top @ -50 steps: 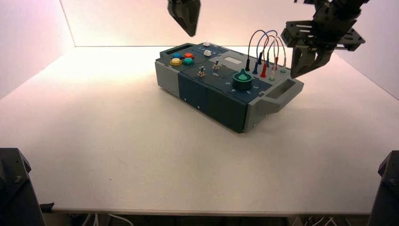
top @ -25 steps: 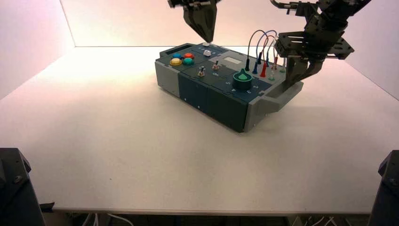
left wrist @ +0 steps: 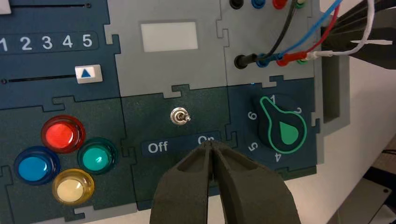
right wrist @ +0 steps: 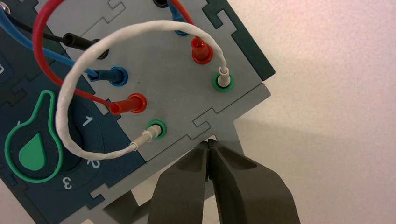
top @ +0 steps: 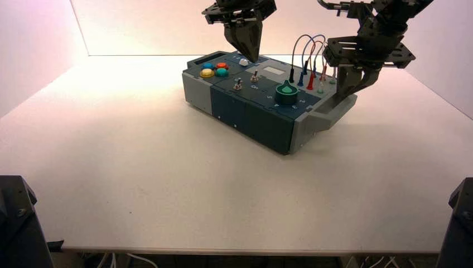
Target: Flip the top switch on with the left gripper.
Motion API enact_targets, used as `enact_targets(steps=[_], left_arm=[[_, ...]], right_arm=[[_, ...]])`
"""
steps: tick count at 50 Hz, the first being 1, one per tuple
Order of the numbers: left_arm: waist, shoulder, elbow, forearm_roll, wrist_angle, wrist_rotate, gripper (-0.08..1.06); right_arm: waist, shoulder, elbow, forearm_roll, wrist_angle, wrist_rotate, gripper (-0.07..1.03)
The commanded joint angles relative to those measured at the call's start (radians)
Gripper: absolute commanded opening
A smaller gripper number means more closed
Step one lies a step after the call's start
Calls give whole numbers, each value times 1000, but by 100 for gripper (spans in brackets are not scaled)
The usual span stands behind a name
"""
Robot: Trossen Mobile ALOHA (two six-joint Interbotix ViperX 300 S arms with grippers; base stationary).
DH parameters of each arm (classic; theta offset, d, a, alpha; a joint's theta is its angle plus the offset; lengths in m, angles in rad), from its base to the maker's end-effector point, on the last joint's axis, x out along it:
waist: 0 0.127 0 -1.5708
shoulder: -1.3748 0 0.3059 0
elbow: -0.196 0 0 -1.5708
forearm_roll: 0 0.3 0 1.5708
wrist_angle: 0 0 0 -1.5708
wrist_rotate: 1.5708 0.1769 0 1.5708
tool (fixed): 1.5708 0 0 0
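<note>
The top switch (top: pixel 255 75) (left wrist: pixel 179 116) is a tiny metal toggle on the dark panel between the coloured buttons and the green knob (top: pixel 286 94), with Off and On lettered beside it. How its lever stands does not show plainly. My left gripper (top: pixel 254 59) (left wrist: pixel 210 143) is shut, hanging point-down a little above the box just behind the switch. In the left wrist view its tips cover the On lettering, apart from the toggle. My right gripper (top: pixel 339 96) (right wrist: pixel 208 142) is shut, with its tips at the grey handle end of the box (top: pixel 251 114).
A second toggle (top: pixel 238 85) stands nearer the box's front edge. Looped wires (top: pixel 309 50) rise from sockets at the box's right rear. Several round buttons (top: pixel 215 69) and a slider with a white cap (left wrist: pixel 88 73) lie at the box's left.
The left gripper has come right and down from high up to just over the switch panel. The right gripper has dropped onto the box's handle end, and the box has shifted slightly left.
</note>
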Motion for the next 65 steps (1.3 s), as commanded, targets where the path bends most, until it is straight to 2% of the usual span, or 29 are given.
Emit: enact_targets(steps=[1,23,39,42,45,47,55,59,65], left_arm=[[-5,-8,-28,-9,-8,0,-3],[-9,52,-94,-17,17,0,-3],[-9,101,-144,-17,40,0,-3],[-9,106,-149,-9,40,2,-3],[-8,107,-152,3,40,3,-3],[-9,112,-158,38,40,0,-3],[-8,124,-160,97,46,-15,-3],[-8,130,-160,117,46,-23,-3],[-8,138,-164,176,43,-46,-3]], right_arm=[[-5,31,-5,-3,-20,-2,-2],[-5,32,-2,-3,-21,-2,-2],[-3,31,-2,-3,-21,-2,-2],[-3,31,0,-3,-21,-2,-2],[-5,31,0,-3,-21,-2,-2],[-5,31,2,-3,-21,-2,-2],[-5,28,6,-3,-21,-2,-2],[-5,26,8,-3,-21,-2,-2],[-6,25,11,-3,-21,-2,-2]])
